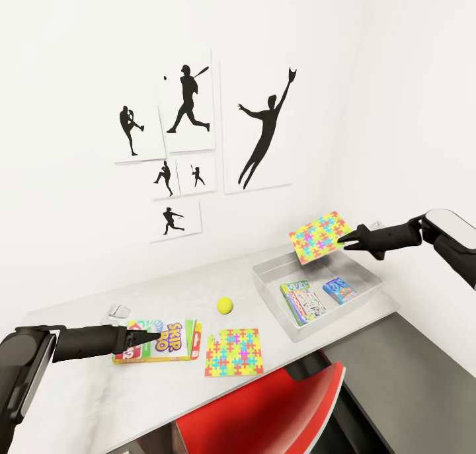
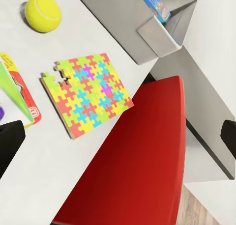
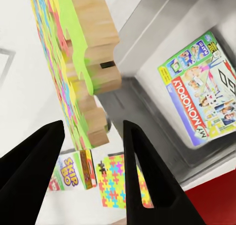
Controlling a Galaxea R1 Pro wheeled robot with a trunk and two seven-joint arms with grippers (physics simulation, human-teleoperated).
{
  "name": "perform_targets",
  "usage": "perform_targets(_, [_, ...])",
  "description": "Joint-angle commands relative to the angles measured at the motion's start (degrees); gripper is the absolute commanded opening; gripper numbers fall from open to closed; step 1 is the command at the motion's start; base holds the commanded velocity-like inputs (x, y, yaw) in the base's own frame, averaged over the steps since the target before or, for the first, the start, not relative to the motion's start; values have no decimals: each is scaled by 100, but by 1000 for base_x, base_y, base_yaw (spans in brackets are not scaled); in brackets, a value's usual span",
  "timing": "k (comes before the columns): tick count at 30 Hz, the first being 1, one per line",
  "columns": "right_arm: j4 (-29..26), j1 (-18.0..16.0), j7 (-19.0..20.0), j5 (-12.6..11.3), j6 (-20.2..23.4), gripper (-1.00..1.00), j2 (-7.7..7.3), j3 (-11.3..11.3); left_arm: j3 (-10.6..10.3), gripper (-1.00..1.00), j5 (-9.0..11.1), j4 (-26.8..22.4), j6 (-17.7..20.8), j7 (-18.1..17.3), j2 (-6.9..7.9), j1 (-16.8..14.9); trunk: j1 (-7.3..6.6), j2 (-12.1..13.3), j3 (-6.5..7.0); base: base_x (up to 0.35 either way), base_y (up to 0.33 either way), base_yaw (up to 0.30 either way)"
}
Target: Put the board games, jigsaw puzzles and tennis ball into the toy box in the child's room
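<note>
The toy box [image 1: 291, 322] sits at the right of the head view on the light-grey table [image 1: 79, 401], and already holds the green board game [image 1: 303, 302] and the smaller blue one [image 1: 340, 289], lying flat side by side. Above its far rim, one jigsaw puzzle [image 1: 320, 236] hangs tilted in the air, its edge at the tips of the right end effector [image 1: 344, 240]; in the right wrist view the fingers look spread, with the puzzle's edge beside them, so I cannot tell whether the grip is firm. Left of the box, the tennis ball [image 1: 225, 304] rests on the table, with the second jigsaw puzzle [image 1: 234, 351] below it and the SKIP-BO game [image 1: 158, 341] at lower left. The left end effector [image 1: 153, 338] reaches over that game, how far open I cannot tell. By my judgement, two toys are stowed and four remain.
</note>
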Motion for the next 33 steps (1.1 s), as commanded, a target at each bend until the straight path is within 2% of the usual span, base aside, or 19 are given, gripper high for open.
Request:
perform_targets(1, [21, -11, -40, -93, 0, -100, -3, 28, 6, 100, -38, -6, 58, -46, 0, -6, 4, -14, -14, 0, 0, 0])
perform_targets(5, [62, -11, -40, -147, 0, -100, 7, 39, 6, 100, -38, -5, 58, -91, 0, -6, 4, -14, -14, 0, 0, 0])
perform_targets(9, [176, -11, -42, -163, 0, -100, 54, 43, 6, 100, -67, -4, 58, -408, 12, -6, 4, -14, -14, 0, 0, 0])
perform_targets(12, [242, -11, -43, -165, 0, -100, 69, 55, 6, 100, -77, -1, 58, -507, 16, -6, 4, -14, -14, 0, 0, 0])
perform_targets(19, [357, -11, -42, -166, 0, -100, 110, 325, 6, 100, -82, -5, 58, -557, 17, -6, 4, -14, -14, 0, 0, 0])
perform_targets(33, [536, -11, -43, -174, 0, -100, 223, 376, 6, 100, -60, -6, 58, -583, 24, 2, 4, -14, -14, 0, 0, 0])
